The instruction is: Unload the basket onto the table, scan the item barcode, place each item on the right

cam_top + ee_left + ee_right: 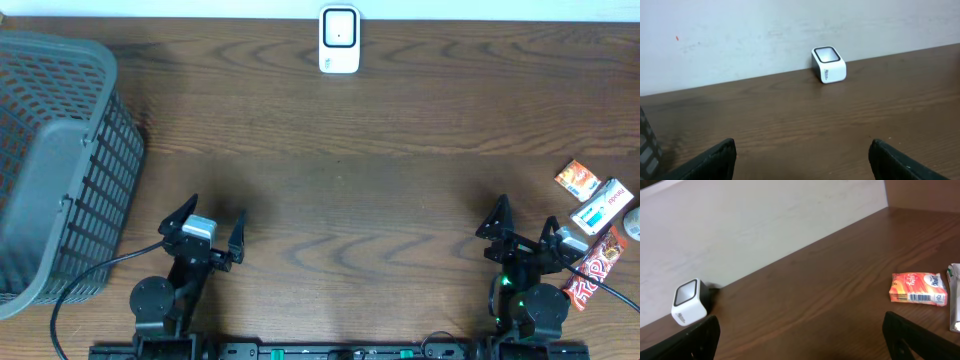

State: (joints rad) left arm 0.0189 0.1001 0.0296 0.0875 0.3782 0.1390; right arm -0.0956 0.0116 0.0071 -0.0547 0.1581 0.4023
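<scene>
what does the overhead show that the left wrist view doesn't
Only the overhead: the right gripper, open, and the snack packets beside it near the right edge of the table. Both: the pale wall behind the scanner, the white scanner, the wooden table and the open left gripper.

White scanner [339, 40] stands at far edge; orange packet [577, 178] lies flat, right.

The left arm [160, 296] and right arm [532, 306] sit folded low, well apart. The left gripper [212, 222] has its jaws spread wide, empty; the right gripper [524, 225] gapes too, holding nothing.
</scene>
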